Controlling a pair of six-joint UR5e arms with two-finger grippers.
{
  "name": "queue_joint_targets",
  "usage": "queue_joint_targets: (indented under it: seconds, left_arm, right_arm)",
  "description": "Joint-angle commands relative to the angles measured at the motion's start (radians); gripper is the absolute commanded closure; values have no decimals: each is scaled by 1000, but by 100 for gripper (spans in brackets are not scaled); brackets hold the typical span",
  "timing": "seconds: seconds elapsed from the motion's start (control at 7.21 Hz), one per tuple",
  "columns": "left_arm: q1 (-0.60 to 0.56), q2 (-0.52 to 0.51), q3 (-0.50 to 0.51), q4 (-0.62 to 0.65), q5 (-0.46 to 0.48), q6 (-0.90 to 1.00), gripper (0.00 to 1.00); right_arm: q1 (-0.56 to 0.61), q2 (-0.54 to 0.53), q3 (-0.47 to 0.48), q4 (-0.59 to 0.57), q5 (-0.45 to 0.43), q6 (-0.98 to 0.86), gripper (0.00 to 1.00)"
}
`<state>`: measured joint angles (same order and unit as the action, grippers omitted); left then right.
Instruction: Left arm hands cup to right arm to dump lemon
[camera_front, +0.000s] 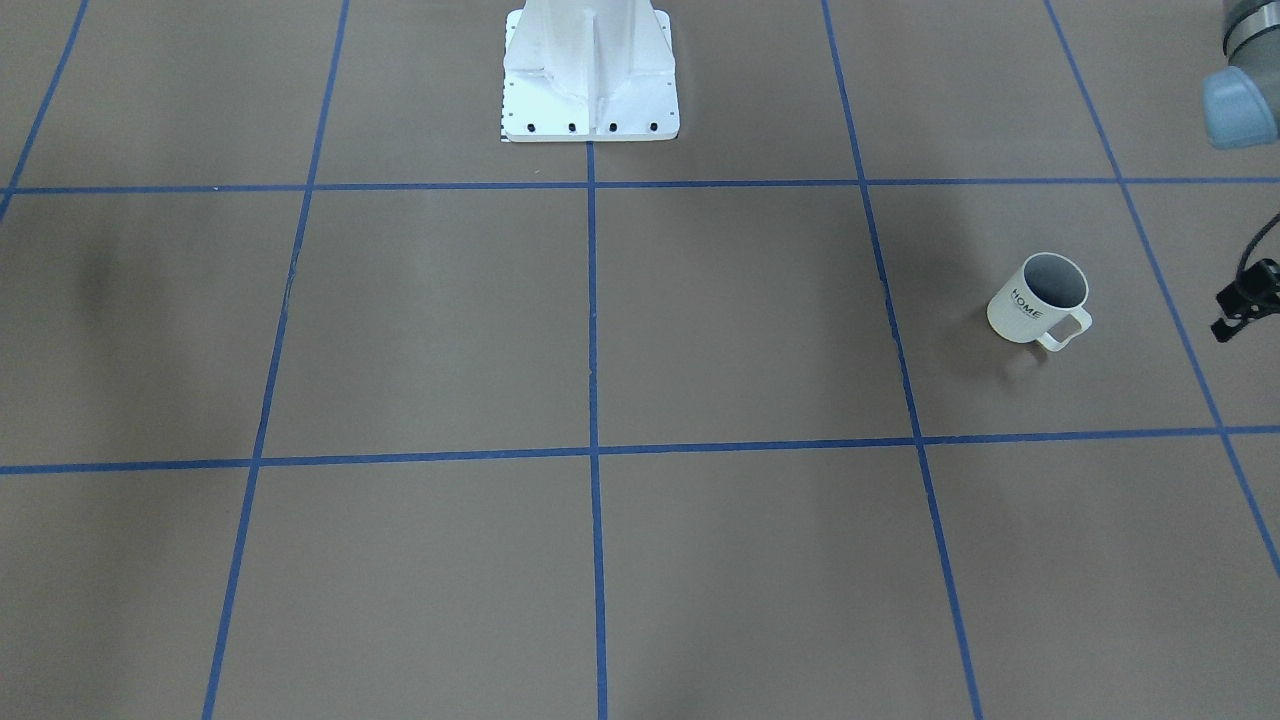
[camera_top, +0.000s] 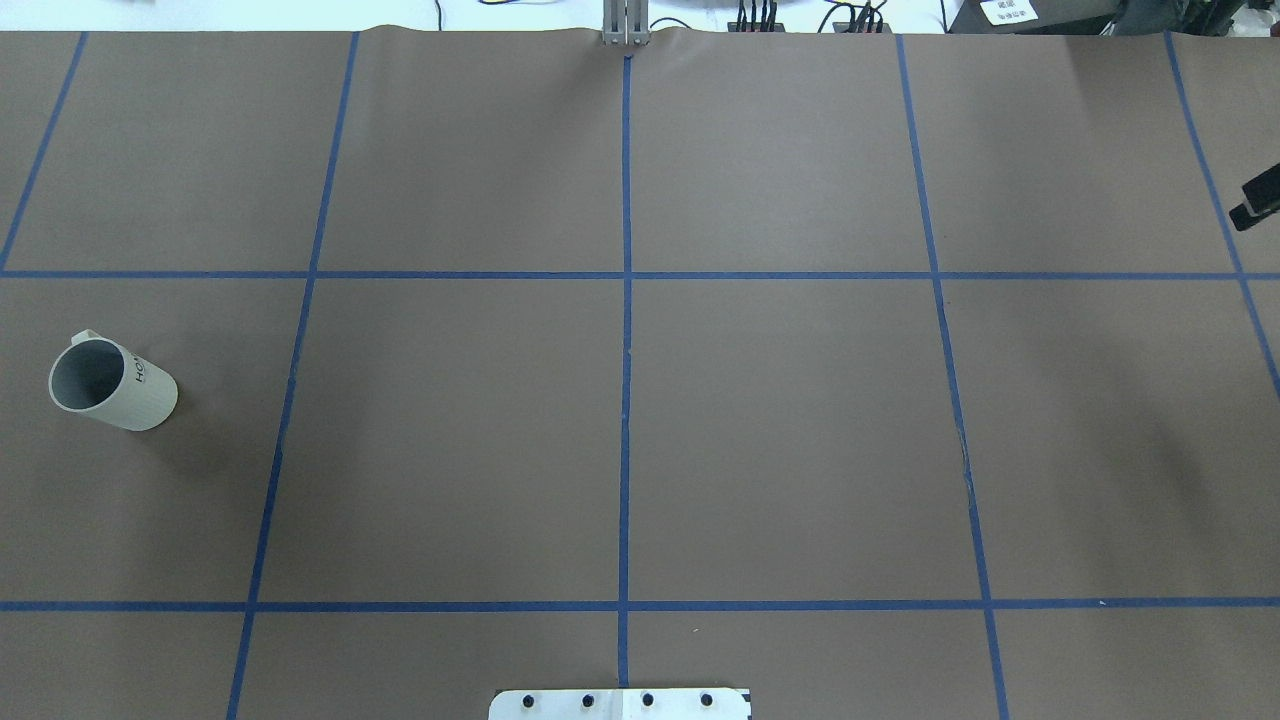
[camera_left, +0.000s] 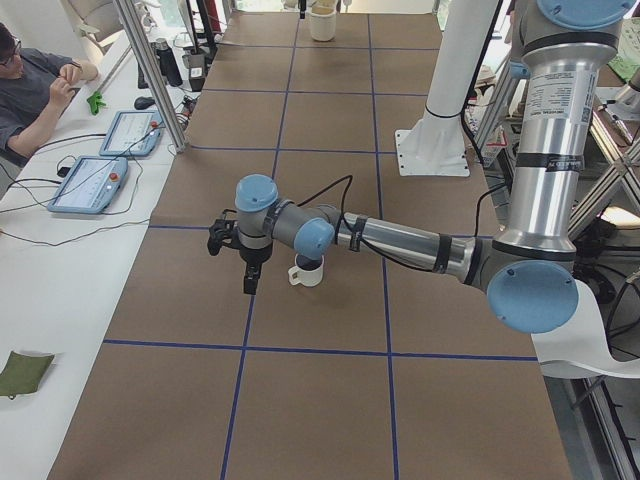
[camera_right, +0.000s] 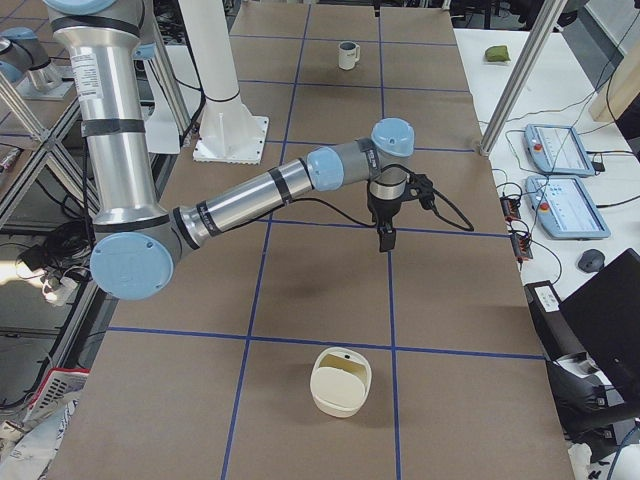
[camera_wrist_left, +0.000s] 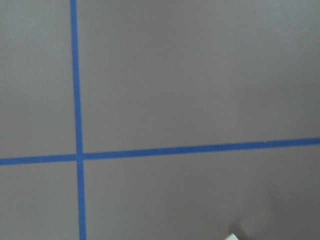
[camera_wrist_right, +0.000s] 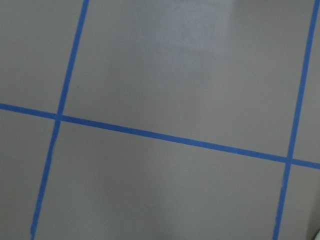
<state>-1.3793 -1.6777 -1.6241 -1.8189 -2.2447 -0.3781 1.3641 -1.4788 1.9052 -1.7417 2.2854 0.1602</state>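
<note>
The cup is a cream-white mug with "HOME" on its side, standing upright on the brown table at the robot's left end. Its grey inside shows no lemon; the lemon is hidden or out of view. In the exterior left view my left gripper points down above the table, just beside the cup and apart from it. I cannot tell whether it is open or shut. My right gripper hangs over the table's other half, far from the cup, its state unclear. Both wrist views show only table.
The white robot pedestal stands at the table's middle near edge. A cream container sits on the table at the robot's right end. Blue tape lines grid the brown surface. A person sits at a side bench with tablets.
</note>
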Motion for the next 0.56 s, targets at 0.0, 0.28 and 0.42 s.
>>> queue_joint_targets:
  seconds: [0.0,0.28,0.42]
  left_arm:
    - [-102,-45,102,4,-16,293,0]
    - [-139,-8,89,-19,-12,363,0]
    - [-139,24,86,-35,41,366,0]
  right_arm:
    - [64,-76,-5,5,29,-34,0]
    - [75,-74,-23,5,29,-33,0]
    - [76,-74,-21,7,29,-34,0]
